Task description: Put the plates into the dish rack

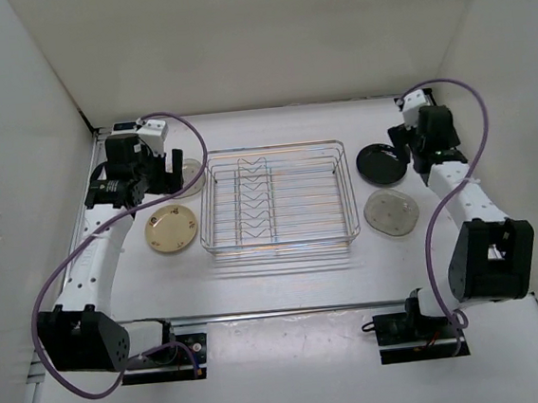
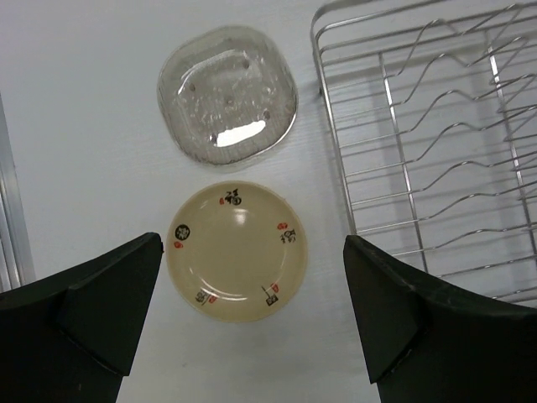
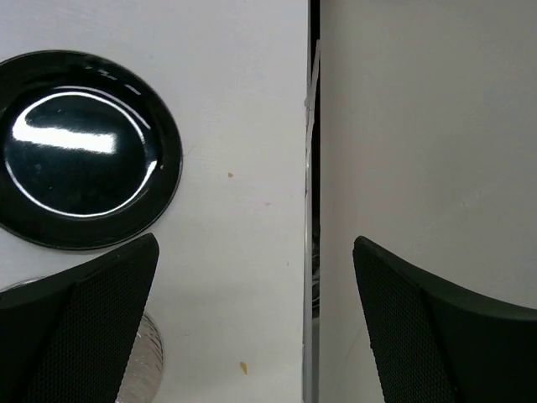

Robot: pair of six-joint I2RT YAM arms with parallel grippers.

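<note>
The silver wire dish rack (image 1: 274, 149) stands mid-table with nothing in it; its left end shows in the left wrist view (image 2: 334, 126). A cream plate with small dark and red marks (image 1: 171, 231) lies flat left of it, and also shows in the left wrist view (image 2: 237, 250). A translucent plate (image 2: 227, 94) lies beyond it. My left gripper (image 1: 164, 177) (image 2: 252, 273) is open and empty above these two. A black plate (image 1: 382, 161) (image 3: 82, 151) and a greyish translucent plate (image 1: 391, 213) lie right of the rack. My right gripper (image 1: 416, 155) (image 3: 256, 277) is open and empty beside the black plate.
White walls enclose the table on the left, back and right. The right wall (image 3: 419, 126) and the table's edge strip (image 3: 310, 210) show between my right gripper's fingers. The edge of the greyish plate (image 3: 144, 361) shows beside the right gripper's left finger.
</note>
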